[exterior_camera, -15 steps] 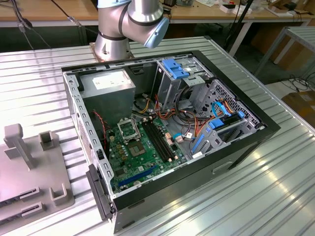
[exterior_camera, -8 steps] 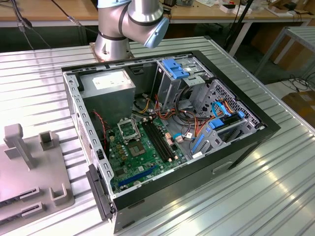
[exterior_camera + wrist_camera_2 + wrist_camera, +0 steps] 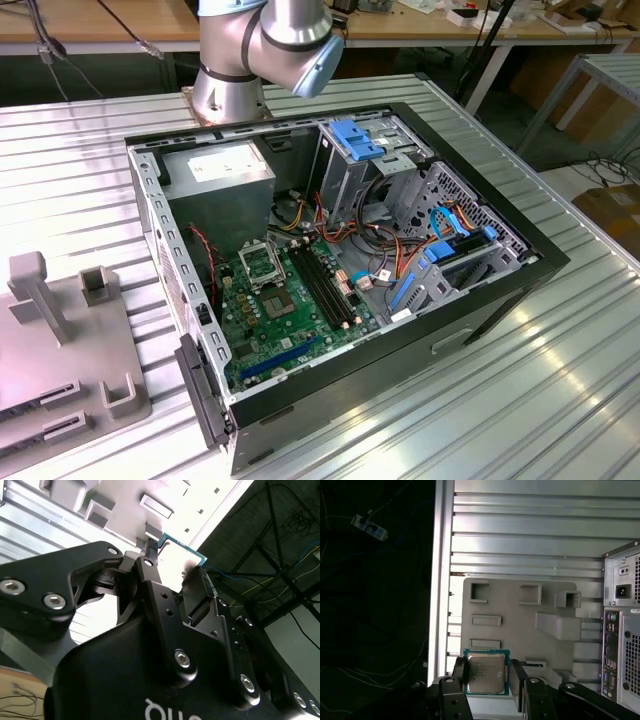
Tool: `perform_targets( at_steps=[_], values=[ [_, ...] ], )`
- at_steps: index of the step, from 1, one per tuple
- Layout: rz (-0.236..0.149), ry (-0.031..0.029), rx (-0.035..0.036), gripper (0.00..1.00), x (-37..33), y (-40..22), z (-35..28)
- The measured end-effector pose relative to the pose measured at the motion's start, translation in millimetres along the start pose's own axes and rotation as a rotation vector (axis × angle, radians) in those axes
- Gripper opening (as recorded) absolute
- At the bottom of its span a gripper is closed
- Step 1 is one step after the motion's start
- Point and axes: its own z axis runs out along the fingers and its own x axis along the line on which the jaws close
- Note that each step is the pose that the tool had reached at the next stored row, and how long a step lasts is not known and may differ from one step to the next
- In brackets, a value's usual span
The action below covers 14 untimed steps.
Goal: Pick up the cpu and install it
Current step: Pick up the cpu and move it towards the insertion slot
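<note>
Tool (image 3: 487, 679) clamped on cpu (image 3: 486, 672) by opposite edges (over grey tray (image 3: 520, 607), close to table (image 3: 520, 530) edge).

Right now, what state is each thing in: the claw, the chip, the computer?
claw: closed on the cpu, a finger on each side.
cpu: gripped, metal face showing, over the grey tray.
computer case: lying on its side, open.
socket: empty, dark centre.
memory slots: empty.
</note>
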Motion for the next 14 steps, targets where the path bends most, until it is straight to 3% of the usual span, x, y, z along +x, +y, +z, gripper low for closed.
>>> perform_targets(
  at_steps=[5,14],
  values=[
    [0.000,0.0000,0.0000,0.45,-8.9,-0.4,-0.5],
    [0.000,0.0000,0.0000,0.45,-17.5,-0.7,-1.0]
  ],
)
